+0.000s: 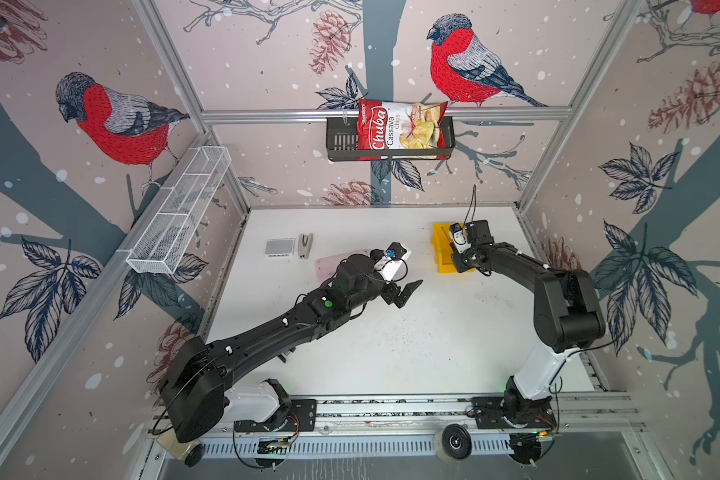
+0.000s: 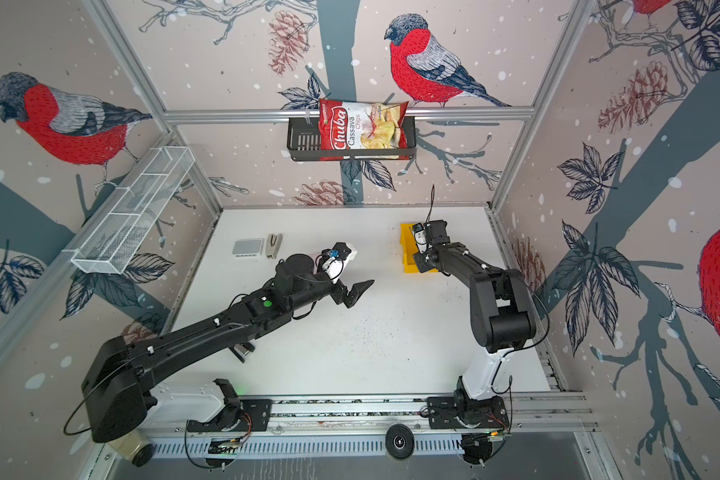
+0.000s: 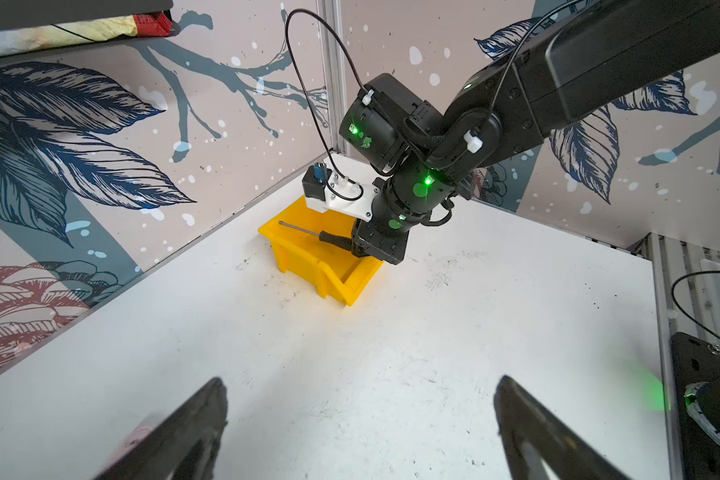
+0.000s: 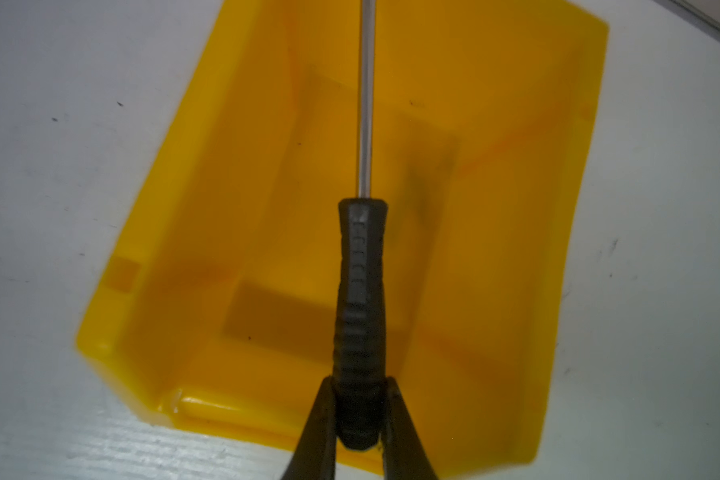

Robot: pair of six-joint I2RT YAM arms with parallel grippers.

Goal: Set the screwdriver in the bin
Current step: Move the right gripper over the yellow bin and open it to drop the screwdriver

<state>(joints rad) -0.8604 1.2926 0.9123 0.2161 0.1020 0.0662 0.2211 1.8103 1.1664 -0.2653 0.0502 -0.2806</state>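
Left wrist view showed me the white table [image 3: 350, 353], then the right arm [image 3: 578, 70] bent down over the yellow bin [image 3: 304, 266] near the far corner. The left arm [image 1: 267, 336] reached out over mid-table, its left gripper [image 3: 360, 382] spread wide on nothing. In the right wrist view, the right gripper [image 4: 358, 386] pinched the butt of the screwdriver [image 4: 360, 291] handle above the bin's open inside, shaft pointing toward its tall back wall.
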